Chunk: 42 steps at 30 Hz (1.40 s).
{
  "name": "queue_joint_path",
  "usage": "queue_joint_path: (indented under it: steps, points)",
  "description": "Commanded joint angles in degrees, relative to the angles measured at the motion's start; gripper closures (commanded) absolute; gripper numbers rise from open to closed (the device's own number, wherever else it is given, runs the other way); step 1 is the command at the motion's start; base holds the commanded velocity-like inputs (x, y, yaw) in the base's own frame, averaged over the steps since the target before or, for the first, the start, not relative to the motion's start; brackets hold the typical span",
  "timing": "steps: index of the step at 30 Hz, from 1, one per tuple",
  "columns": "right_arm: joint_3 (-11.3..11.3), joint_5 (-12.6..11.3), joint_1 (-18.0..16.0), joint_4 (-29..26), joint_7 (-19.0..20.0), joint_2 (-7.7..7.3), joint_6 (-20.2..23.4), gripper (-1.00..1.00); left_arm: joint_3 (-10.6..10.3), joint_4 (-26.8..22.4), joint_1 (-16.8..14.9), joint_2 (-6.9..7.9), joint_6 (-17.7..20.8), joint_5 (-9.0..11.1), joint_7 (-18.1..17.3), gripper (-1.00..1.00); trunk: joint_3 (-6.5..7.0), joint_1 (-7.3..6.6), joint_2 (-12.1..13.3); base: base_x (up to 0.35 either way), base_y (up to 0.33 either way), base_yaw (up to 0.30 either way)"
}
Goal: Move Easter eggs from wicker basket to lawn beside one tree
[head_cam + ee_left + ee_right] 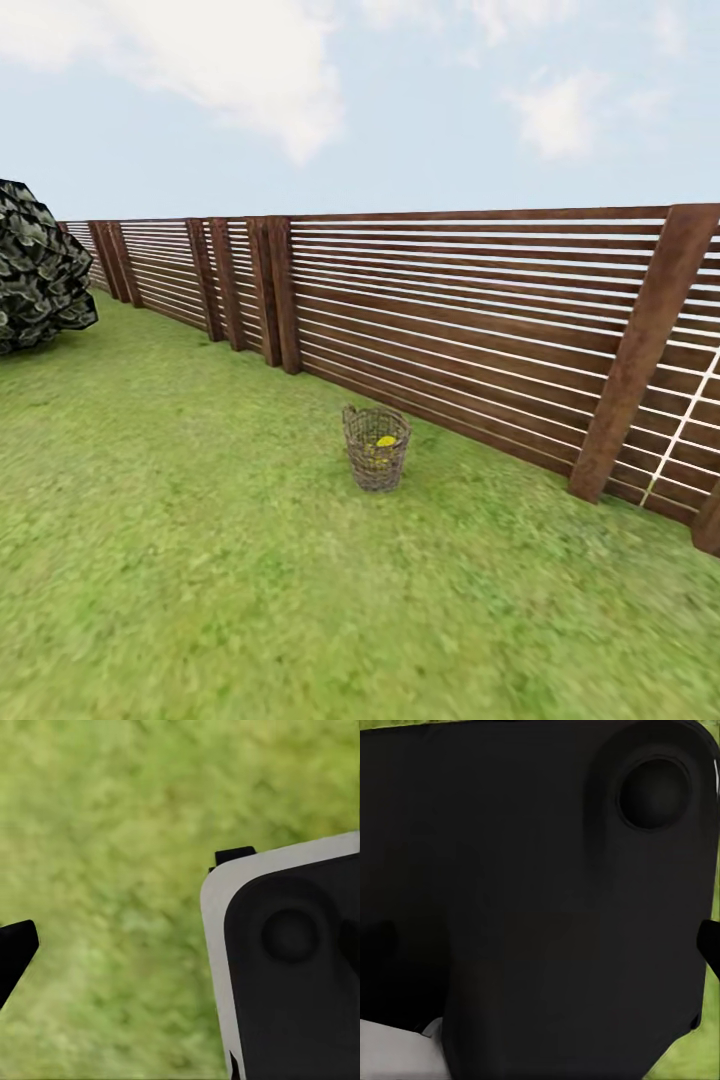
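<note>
The wicker basket [377, 447] stands upright on the lawn [200, 560], in the middle of the head view and a short way in front of the fence. One yellow Easter egg [386, 441] shows inside it through the rim; any other eggs are hidden by the weave. My left gripper [180, 945] hangs open over bare grass, one black fingertip [19, 952] at the frame's edge. My right gripper [540, 945] is open too, one fingertip [709, 945] showing beside the robot's dark body [525, 885]. No pale tree trunk is in view.
A long brown slatted fence [450, 320] runs across behind the basket, with thick posts [640, 350]. A mass of dark blocky foliage [40, 265] sits at the far left on the grass. The robot's white-edged black body [292, 967] is in the left wrist view.
</note>
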Motion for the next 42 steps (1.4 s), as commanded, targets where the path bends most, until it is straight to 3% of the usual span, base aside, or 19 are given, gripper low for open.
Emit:
queue_joint_path:
  steps: [1,13,42]
  points:
    - [-0.41,-0.03,0.00,0.01,0.05,0.01,-0.24,-1.00,-0.43,0.05,-0.03,0.03,-0.18,-0.12,0.07,-1.00,-0.04,0.03,-0.02,0.316,0.131,0.000]
    - [-0.44,-0.03,0.00,0.01,0.05,0.01,-0.24,-1.00,-0.43,0.04,-0.03,0.04,-0.18,-0.12,0.07,-1.00,-0.04,0.03,-0.02,0.309,0.162,-0.061]
    - [-0.48,-0.03,0.00,0.01,0.05,0.00,-0.24,-1.00,-0.42,0.07,-0.03,0.07,-0.18,-0.12,0.07,-1.00,-0.04,0.03,-0.02,0.210,0.267,-0.266]
